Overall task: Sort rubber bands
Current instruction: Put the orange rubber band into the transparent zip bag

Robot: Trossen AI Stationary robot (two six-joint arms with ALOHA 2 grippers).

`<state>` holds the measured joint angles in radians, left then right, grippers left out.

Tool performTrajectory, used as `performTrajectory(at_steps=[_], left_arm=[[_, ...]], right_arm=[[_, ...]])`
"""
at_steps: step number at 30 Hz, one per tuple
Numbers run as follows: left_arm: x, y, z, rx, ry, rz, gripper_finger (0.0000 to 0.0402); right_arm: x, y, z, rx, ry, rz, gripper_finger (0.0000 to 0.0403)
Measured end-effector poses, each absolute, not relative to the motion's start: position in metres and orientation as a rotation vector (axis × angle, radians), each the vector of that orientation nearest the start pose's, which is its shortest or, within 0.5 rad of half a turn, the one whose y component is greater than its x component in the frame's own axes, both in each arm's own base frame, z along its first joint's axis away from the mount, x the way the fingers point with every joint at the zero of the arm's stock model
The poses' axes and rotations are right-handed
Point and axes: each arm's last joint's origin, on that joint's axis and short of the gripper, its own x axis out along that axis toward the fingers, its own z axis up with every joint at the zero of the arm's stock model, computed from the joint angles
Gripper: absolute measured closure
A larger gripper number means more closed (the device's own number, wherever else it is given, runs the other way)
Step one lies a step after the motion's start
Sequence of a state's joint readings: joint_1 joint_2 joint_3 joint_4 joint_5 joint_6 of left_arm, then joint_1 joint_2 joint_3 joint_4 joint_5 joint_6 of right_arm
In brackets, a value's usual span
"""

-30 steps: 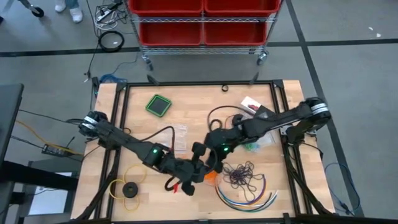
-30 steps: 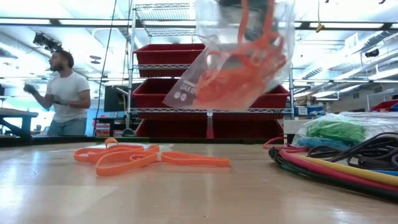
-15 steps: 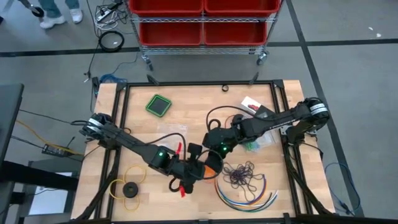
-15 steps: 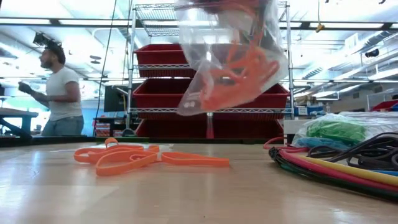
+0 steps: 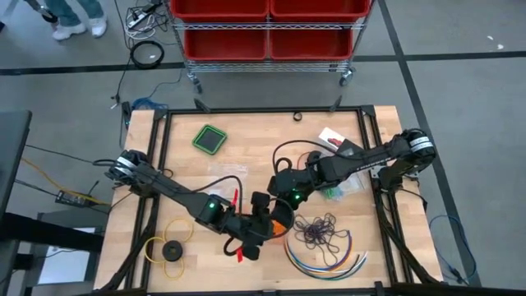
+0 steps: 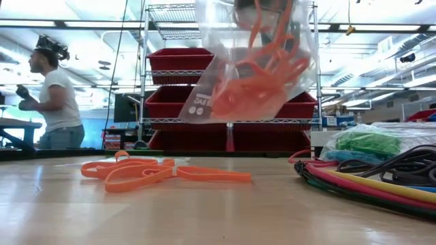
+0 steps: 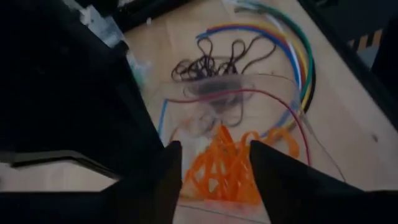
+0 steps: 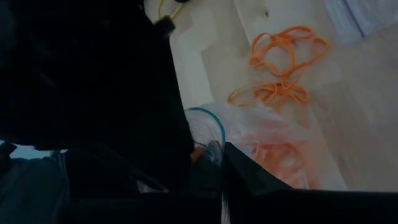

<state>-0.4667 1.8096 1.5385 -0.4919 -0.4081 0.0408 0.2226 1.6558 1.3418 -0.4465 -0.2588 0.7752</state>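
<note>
The right claw (image 5: 275,215) pinched the clear bag (image 6: 255,61) aloft so orange rubber bands (image 6: 262,85) could drop in; the left claw (image 7: 214,168) gaped above them

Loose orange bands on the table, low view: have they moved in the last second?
No. The loose orange bands lie at the same spot below the red bins; only the hanging bag swung.

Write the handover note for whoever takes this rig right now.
Right gripper: shut on the clear bag, held up over mid-table.
Left gripper: open, at the bag's mouth.
Done: a bunch of orange bands is in the bag; green bands are bagged on the right.
Left: loose orange bands on the table, and the dark bands by the cables.
</note>
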Motion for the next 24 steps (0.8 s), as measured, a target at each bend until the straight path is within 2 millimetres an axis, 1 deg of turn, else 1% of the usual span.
performTrajectory(at_steps=[2, 5, 10, 14, 21, 24], left_arm=[[0.363, -0.172, 0.291, 0.357, 0.676, -0.069, 0.0182], [0.359, -0.172, 0.298, 0.336, 0.657, -0.06, 0.0166], [0.348, -0.172, 0.31, 0.326, 0.652, -0.063, 0.0161], [0.334, -0.17, 0.317, 0.322, 0.693, -0.055, 0.0161], [0.316, -0.166, 0.31, 0.327, 0.854, -0.007, 0.0161], [0.311, -0.164, 0.302, 0.33, 0.91, 0.012, 0.016]], right_arm=[[0.353, 0.088, 0.282, 0.728, 0.905, 0.143, 0.0403], [0.352, 0.089, 0.282, 0.723, 0.906, 0.149, 0.0403], [0.352, 0.089, 0.282, 0.718, 0.906, 0.152, 0.0403], [0.352, 0.089, 0.282, 0.718, 0.906, 0.153, 0.0403], [0.352, 0.089, 0.282, 0.718, 0.906, 0.157, 0.0403], [0.352, 0.089, 0.282, 0.721, 0.909, 0.165, 0.0403]])
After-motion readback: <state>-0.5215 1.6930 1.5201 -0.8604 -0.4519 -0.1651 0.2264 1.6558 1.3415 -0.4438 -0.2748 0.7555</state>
